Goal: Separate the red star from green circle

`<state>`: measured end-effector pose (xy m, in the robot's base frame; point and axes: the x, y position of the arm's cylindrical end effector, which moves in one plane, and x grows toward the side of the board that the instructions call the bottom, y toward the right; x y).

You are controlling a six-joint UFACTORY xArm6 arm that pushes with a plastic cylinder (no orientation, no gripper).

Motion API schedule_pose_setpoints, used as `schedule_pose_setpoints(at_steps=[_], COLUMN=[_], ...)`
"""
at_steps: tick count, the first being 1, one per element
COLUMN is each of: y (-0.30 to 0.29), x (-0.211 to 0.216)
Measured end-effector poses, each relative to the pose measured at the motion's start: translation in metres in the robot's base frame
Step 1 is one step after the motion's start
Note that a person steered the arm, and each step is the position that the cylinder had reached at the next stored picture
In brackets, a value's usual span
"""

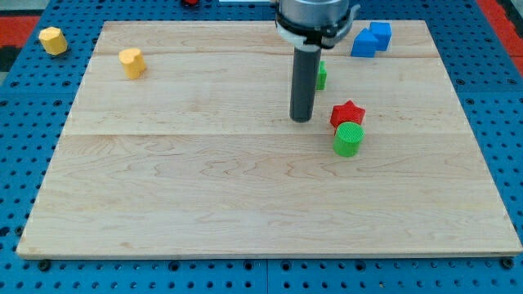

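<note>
With no gripper to open or close, the tip [302, 119] stood left of the touching star [347, 113] and circle [348, 140]; a sideways push risked moving both together.

Robotics lab bench, probably, pale wooden tabletop [204, 204] laid on a blue perforated mounting board [24, 163], small coloured test blocks scattered about, a robot arm's dark rod [303, 82] hanging over the wood

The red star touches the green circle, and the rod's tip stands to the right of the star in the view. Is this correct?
Not quite. The camera view shows my tip to the view's left of the red star, apart from it. The rest holds: the red star touches the green circle, which sits just below it.
</note>
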<state>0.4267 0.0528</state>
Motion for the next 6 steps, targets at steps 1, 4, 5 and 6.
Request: schedule_pose_setpoints(at_steps=[1, 4, 5, 6], y=[0.049, 0.034, 0.006, 0.013], x=[0.008, -0.004, -0.004, -0.017])
